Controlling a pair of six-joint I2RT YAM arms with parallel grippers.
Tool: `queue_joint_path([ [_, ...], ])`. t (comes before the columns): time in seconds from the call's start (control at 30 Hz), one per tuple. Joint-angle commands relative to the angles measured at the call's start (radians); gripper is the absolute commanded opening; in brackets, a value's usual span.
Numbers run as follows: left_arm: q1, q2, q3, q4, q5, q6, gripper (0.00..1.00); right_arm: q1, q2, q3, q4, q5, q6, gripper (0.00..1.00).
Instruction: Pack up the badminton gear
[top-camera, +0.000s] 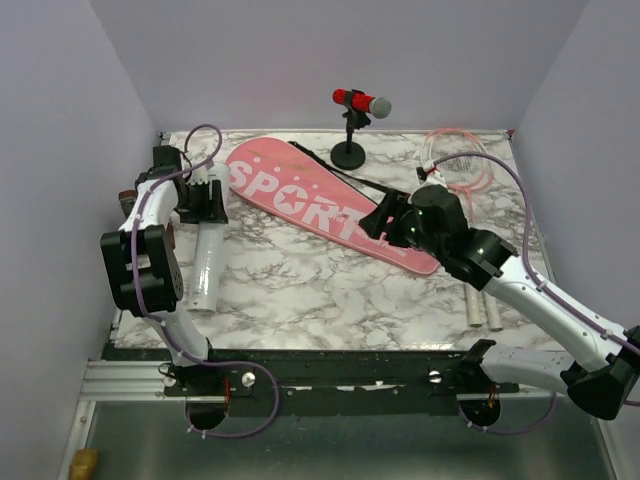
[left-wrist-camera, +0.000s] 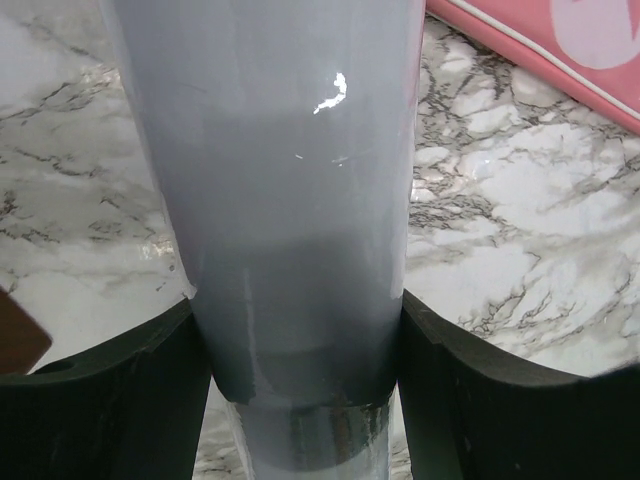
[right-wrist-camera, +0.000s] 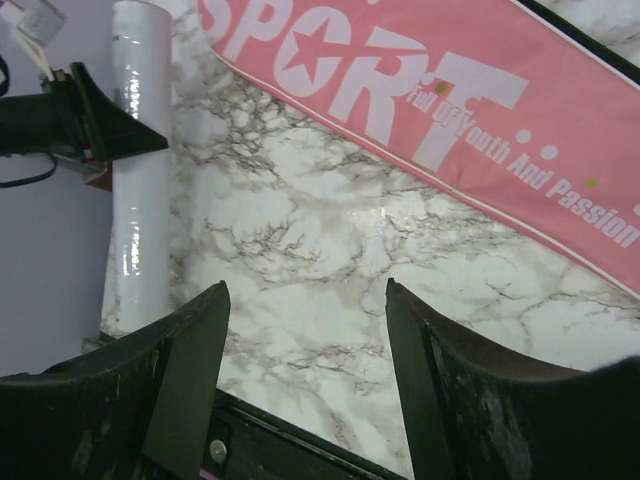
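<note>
Tube: long glossy white tube (top-camera: 207, 265) lies flat, left of long pink "SPORT" bag (top-camera: 320, 200) | left gripper (top-camera: 203, 198): clamped on tube | right gripper (right-wrist-camera: 305, 340): fingers apart, empty, at bag's right end

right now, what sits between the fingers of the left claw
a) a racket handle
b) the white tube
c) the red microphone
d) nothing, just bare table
B: in the left wrist view the white tube fills the gap of the left claw, pressed against both black fingers.
</note>
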Motion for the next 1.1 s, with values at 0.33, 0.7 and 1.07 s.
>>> queue_joint_path([
  [0.33, 0.03, 0.124, 0.051, 0.008, -0.108, -0.106, 0.75, -0.159, 0.286, 0.062, 0.023, 0.052, -0.176, 0.78],
  [0.7, 0.028, 0.065, 0.036, 0.004, -0.087, -0.106, 0.99, -0.255, 0.679, 0.17, 0.177, 0.136, -0.295, 0.8],
  [1.07, 0.027, -0.153, 0.06, -0.122, 0.065, -0.106, 0.99, -0.294, 0.909, 0.272, 0.335, 0.231, -0.461, 0.81],
])
